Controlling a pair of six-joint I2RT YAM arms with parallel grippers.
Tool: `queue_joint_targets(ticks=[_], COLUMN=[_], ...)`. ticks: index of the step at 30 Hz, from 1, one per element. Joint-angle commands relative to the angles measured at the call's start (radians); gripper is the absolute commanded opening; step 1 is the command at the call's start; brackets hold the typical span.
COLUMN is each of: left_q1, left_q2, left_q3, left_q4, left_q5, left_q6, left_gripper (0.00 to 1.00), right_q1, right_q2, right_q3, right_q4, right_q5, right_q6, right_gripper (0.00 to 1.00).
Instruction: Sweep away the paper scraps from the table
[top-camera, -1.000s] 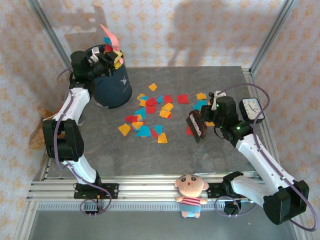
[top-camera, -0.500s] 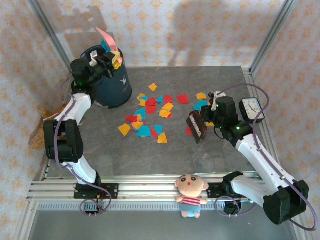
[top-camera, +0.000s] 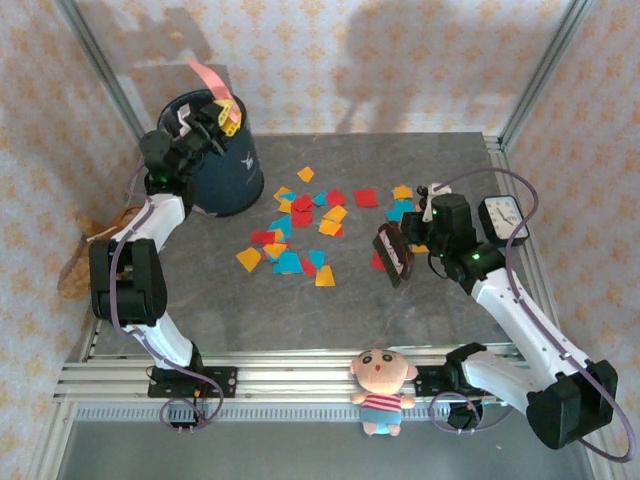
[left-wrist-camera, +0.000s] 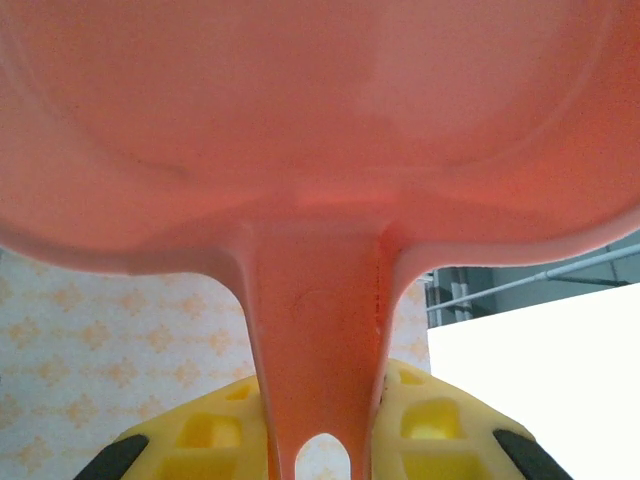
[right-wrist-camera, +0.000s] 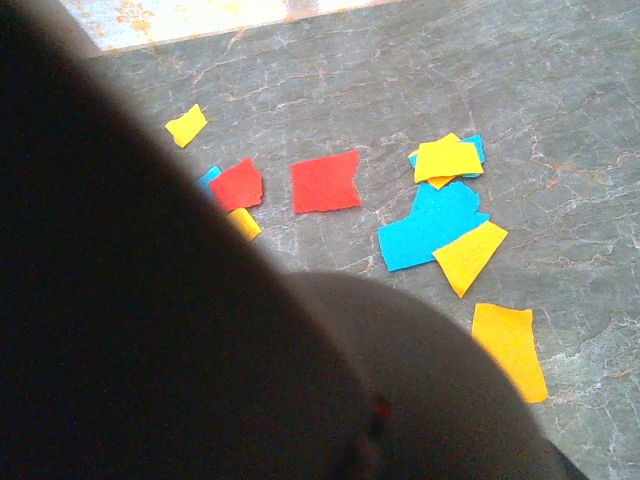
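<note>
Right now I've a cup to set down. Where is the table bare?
The table is bare near-left, between the left arm and the paper scraps, and along the far edge right of the bin. Crowded: the middle, and the right by the brush and clock.

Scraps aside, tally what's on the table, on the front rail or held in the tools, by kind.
dark blue bin: 1
pink dustpan: 1
dark brush: 1
clock: 1
plush doll: 1
Total: 5
</note>
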Motion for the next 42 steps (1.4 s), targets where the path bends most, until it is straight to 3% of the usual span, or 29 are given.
queue_joint_targets(ticks=[1,5,8,11,16,21,30,39,42], left_q1=[0.009,0.008,0.007,0.002,-0.039,-0.100,-0.223,-0.340,-0.408], left_q2=[-0.053,-0.082,-0.137,-0.200,-0.245,-0.247,-0.275,-0.359,-0.396], left_q3=[-0.006,0.019,0.048,0.118,0.314,0.418,0.423,0.274,0.217], left_q4=[0.085,-0.041,-0.275,-0.641,-1.304,-1.634,-1.906,-1.894,-1.860], left_q5=[-0.008,0.036,0.078,0.096,0.011,-0.101,-0.309,-0.415,-0.518], left_q6=[-0.013,0.102,0.299,0.597,1.131,1.422,1.770,1.931,1.979], left_gripper=[0.00,0.00,0.00,0.00,0.00,0.00,0.00,0.00,0.00], right_q1=[0.005,0.006,0.005,0.006,-0.003,-0.073,-0.148,-0.265,-0.290], right_q2=[-0.019,-0.026,-0.040,-0.050,-0.051,-0.035,0.097,0.292,0.349], right_q3=[-0.004,-0.004,-0.007,-0.012,-0.025,-0.045,-0.017,0.077,0.104], right_q4=[0.031,0.036,0.044,0.060,0.111,0.209,0.393,0.489,0.511], right_q5=[0.001,0.014,0.025,0.044,0.037,-0.032,-0.052,-0.071,-0.080], right_q6=[0.016,0.030,0.047,0.069,0.124,0.223,0.346,0.413,0.426], right_gripper=[0.00,0.00,0.00,0.00,0.00,0.00,0.00,0.00,0.00])
